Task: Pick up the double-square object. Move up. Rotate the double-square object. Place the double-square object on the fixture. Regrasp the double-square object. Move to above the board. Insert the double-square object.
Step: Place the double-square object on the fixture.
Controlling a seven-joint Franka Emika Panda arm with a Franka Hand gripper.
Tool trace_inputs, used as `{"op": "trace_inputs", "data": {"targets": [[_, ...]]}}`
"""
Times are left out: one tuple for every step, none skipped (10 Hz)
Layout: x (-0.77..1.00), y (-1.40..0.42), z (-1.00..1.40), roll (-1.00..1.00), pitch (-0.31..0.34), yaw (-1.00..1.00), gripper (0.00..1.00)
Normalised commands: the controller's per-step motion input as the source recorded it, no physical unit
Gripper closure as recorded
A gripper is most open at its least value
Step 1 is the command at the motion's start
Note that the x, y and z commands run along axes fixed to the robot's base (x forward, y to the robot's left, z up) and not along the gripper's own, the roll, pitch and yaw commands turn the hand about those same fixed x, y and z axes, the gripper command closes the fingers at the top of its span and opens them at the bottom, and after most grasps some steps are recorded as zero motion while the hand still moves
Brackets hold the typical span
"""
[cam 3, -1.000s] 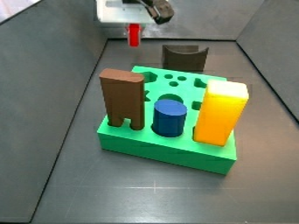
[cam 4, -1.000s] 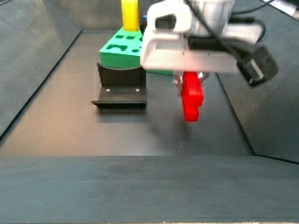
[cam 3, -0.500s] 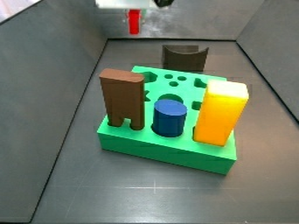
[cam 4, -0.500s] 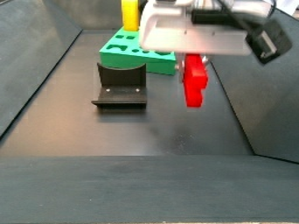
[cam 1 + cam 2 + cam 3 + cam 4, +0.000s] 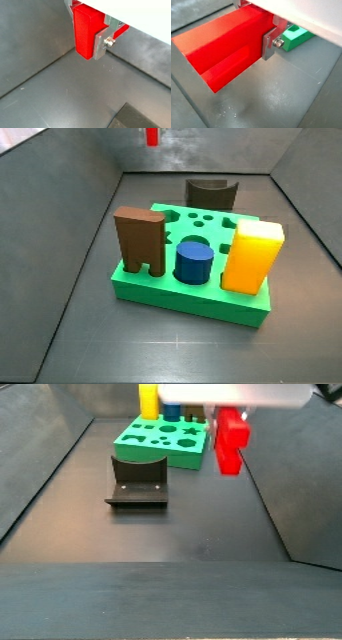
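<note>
Double-square object: you have the red double-square object (image 5: 231, 441) held level in the air, well above the counter (image 5: 160, 544) and off to one side of the board (image 5: 166, 442). In a side view only its lower part (image 5: 152, 136) shows at the frame's top edge, above and behind the board (image 5: 201, 286). It touches nothing below it.
Claw: your claw (image 5: 90, 35) is clamped on the double-square object (image 5: 88, 30); both wrist views show a silver finger (image 5: 270, 44) pressed flat against the red piece (image 5: 228, 47). In the side views the claw's body is mostly cut off by the top edge, and only a pale part (image 5: 234, 394) shows above the red piece.
Fixture: your dark fixture (image 5: 138, 481) sits on the counter just in front of the board in a side view, apart from the red piece. Its scooped top (image 5: 210, 193) shows behind the board in a side view.
Board: it lies flat on the counter and carries a brown block (image 5: 139, 240), a blue cylinder (image 5: 194, 262) and a yellow-orange block (image 5: 253, 255), all standing upright. Several of its holes near the fixture are open. A green corner (image 5: 294, 39) of it shows past the finger in a wrist view.
</note>
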Motion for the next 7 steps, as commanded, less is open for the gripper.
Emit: {"op": "trace_inputs", "data": {"targets": [[-0.01, -0.01, 0.57, -0.09, 0.036, 0.01, 1.00], [0.00, -0.01, 0.35, -0.10, 0.050, 0.00, 1.00], [0.01, 0.00, 0.25, -0.10, 0.055, 0.00, 1.00], [1.00, -0.53, 0.25, 0.32, -0.109, 0.17, 1.00], [1.00, -0.53, 0.23, 0.32, -0.095, 0.17, 1.00], [1.00, -0.45, 0.20, 0.31, -0.028, 0.14, 1.00], [1.00, -0.40, 0.17, 0.27, 0.001, 0.11, 1.00]]}}
